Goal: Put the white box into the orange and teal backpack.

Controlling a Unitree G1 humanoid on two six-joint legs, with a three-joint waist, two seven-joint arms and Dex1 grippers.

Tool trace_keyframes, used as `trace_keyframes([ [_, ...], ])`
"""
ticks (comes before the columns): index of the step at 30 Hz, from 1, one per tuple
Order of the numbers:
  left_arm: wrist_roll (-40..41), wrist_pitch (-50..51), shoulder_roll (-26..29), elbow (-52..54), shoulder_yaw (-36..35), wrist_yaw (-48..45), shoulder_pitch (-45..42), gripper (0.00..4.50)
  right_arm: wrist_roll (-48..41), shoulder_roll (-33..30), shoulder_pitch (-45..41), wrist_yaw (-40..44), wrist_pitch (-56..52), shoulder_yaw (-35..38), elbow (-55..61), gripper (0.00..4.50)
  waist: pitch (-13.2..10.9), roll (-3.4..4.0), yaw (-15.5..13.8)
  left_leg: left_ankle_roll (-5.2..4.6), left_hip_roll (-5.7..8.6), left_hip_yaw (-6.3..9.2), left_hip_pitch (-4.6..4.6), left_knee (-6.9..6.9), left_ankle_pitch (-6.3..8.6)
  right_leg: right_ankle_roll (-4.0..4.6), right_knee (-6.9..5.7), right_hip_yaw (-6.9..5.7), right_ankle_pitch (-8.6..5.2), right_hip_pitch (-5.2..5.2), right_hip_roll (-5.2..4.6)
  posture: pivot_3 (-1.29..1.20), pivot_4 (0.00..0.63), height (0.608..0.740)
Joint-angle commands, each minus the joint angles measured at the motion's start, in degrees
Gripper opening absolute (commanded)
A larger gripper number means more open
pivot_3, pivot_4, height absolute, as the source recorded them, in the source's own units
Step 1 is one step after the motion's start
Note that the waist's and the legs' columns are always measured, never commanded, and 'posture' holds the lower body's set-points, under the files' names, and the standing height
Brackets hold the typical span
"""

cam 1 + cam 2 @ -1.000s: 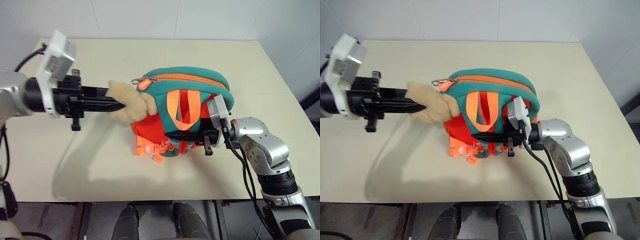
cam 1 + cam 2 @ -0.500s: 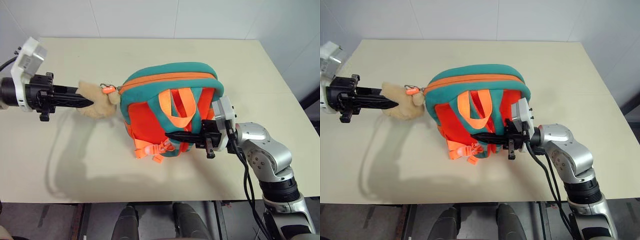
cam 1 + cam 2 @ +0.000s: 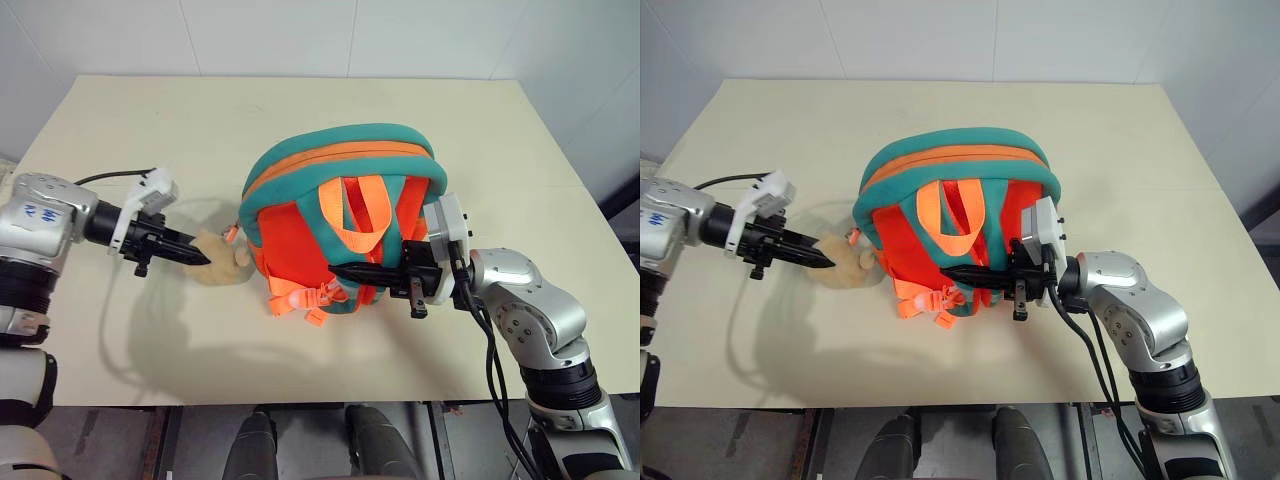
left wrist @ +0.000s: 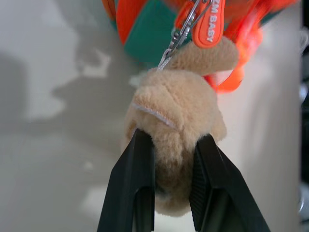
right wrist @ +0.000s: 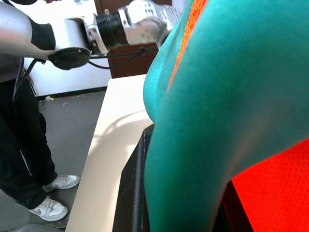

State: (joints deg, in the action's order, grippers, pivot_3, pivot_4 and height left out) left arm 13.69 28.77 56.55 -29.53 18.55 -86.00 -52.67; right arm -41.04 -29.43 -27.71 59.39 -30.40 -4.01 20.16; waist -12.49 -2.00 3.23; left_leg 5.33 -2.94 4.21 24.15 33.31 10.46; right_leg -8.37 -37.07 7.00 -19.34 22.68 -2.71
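Left gripper [image 4: 174, 166]: black fingers [image 4: 133, 174] pinch the plush from both sides
Plush [image 4: 176, 123]: tan, just above the cream table [image 4: 48, 145]
Chain [image 4: 178, 36]: metal, links plush to an orange tag [image 4: 210, 24]
Backpack [image 4: 149, 31]: teal and orange, behind the plush

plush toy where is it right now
In the left eye view the tan plush toy is above the table just left of the orange and teal backpack, clamped in the left gripper.
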Motion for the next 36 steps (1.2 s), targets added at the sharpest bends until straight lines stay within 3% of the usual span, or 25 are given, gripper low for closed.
trace_keyframes([
  [1,-5.33,-2.65,-1.01,-3.85,2.19,-2.76,-1.78,0.53,-1.38,0.26,-0.05,-0.33,0.29,1.27,2.01,0.00,0.00,0.00,-0.02,0.00,0.00,0.00,0.01,0.01,0.00,0.00,0.00,0.00,0.00,0.00,0.00,0.00,0.150,0.740],
  [6,-8.56,-5.59,-3.97,-9.07,3.15,-1.11,-3.95,0.53,-1.12,0.25,0.22,-0.70,0.24,1.02,2.48,0.00,0.00,0.00,-0.01,0.00,0.00,0.00,-0.02,0.09,0.00,-0.01,-0.08,0.00,0.00,-0.02,0.00,0.00,0.150,0.740],
  [10,-6.45,-4.84,-5.74,-9.18,-0.38,-0.20,-4.42,0.53,-1.02,0.05,0.49,-1.38,0.04,1.02,3.11,0.00,0.00,0.00,-0.08,0.00,0.01,0.00,-0.03,0.26,0.00,-0.01,-0.24,0.01,0.00,-0.03,0.01,0.00,0.150,0.740],
  [14,5.30,2.20,-7.89,-3.25,-13.02,0.43,-3.96,0.53,-0.55,-1.58,0.53,-1.48,-0.48,1.41,3.55,0.00,0.00,0.00,-0.09,0.00,0.00,0.01,0.02,0.40,0.00,-0.01,-0.33,0.01,0.00,-0.03,0.01,0.00,0.150,0.740],
  [17,9.13,1.72,-8.12,1.46,-19.51,1.77,-0.74,0.51,-0.96,-3.36,0.43,-1.16,-1.38,2.12,3.70,0.00,0.00,0.00,-0.08,0.00,0.00,0.01,0.04,0.38,0.00,-0.02,-0.31,0.01,0.00,-0.02,0.00,0.00,0.150,0.740],
  [18,8.92,1.58,-7.47,2.85,-20.18,2.13,0.52,0.85,-1.24,-4.06,0.33,-1.14,-1.91,2.39,3.79,0.00,0.00,0.00,-0.07,0.00,0.00,0.01,0.04,0.37,0.00,-0.04,-0.31,0.01,-0.02,-0.02,0.00,0.00,0.150,0.740],
  [29,9.77,4.59,-1.60,9.86,-26.09,6.22,9.83,4.49,-2.43,-12.00,-0.40,0.22,-5.11,6.79,3.56,3.70,0.00,0.00,-0.09,-0.01,-0.01,0.01,0.02,0.41,0.00,-0.04,-0.33,0.00,-0.03,-0.06,0.00,0.00,0.150,0.740],
  [31,10.23,4.31,-0.98,10.46,-27.14,6.45,11.10,4.50,-2.72,-13.60,0.45,0.30,-5.59,8.17,3.75,4.40,0.00,0.00,-0.10,-0.01,-0.01,0.01,0.02,0.40,0.01,-0.02,-0.33,0.00,-0.04,-0.06,0.00,0.00,0.150,0.740],
  [36,12.19,1.81,-1.07,10.69,-33.30,9.79,13.07,4.50,0.07,-20.07,6.06,2.01,-3.75,14.56,0.79,4.48,0.00,0.00,-0.54,-0.01,0.00,0.00,0.04,0.39,0.01,-0.02,-0.27,0.00,-0.05,-0.07,0.00,0.00,0.150,0.740],
])
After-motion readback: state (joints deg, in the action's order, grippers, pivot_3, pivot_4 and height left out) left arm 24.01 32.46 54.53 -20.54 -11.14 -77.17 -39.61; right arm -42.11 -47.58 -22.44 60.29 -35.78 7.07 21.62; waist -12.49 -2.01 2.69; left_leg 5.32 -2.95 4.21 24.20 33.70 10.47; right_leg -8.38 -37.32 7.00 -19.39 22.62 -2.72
